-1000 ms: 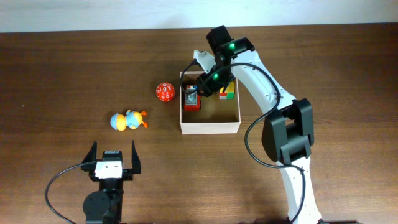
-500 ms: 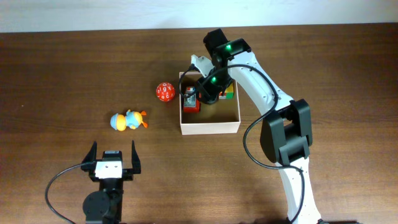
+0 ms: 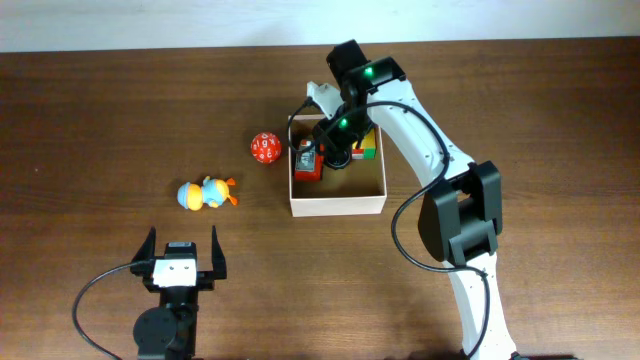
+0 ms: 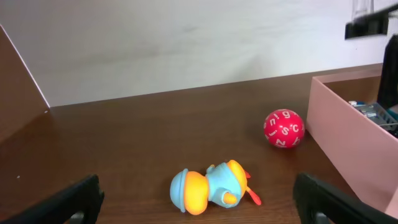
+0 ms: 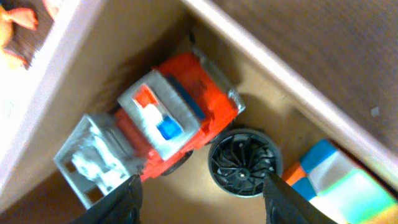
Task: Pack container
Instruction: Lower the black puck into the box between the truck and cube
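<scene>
The container [image 3: 338, 205], a white-walled box with a tan floor, sits at table centre. Inside lie a red toy truck [image 3: 307, 160], a black round wheel-like piece [image 5: 244, 162] and a multicoloured cube [image 3: 365, 148]. My right gripper [image 3: 333, 150] hangs open and empty over the box's far left part; in its wrist view [image 5: 199, 205] the fingers frame the truck [image 5: 163, 121] and the black piece. A red numbered ball [image 3: 264, 148] and an orange-blue duck toy [image 3: 207, 193] lie left of the box. My left gripper [image 3: 181, 258] is open near the front edge, the duck [image 4: 211, 185] ahead of it.
The box wall [image 4: 348, 146] shows pink at the right of the left wrist view, with the red ball [image 4: 284, 128] just left of it. A white wall borders the table's far edge. The right arm's links stretch from the front right across the box.
My right gripper shifted slightly over the box's far left part and stayed at about the same height. The toys outside the box and the left arm have not moved.
</scene>
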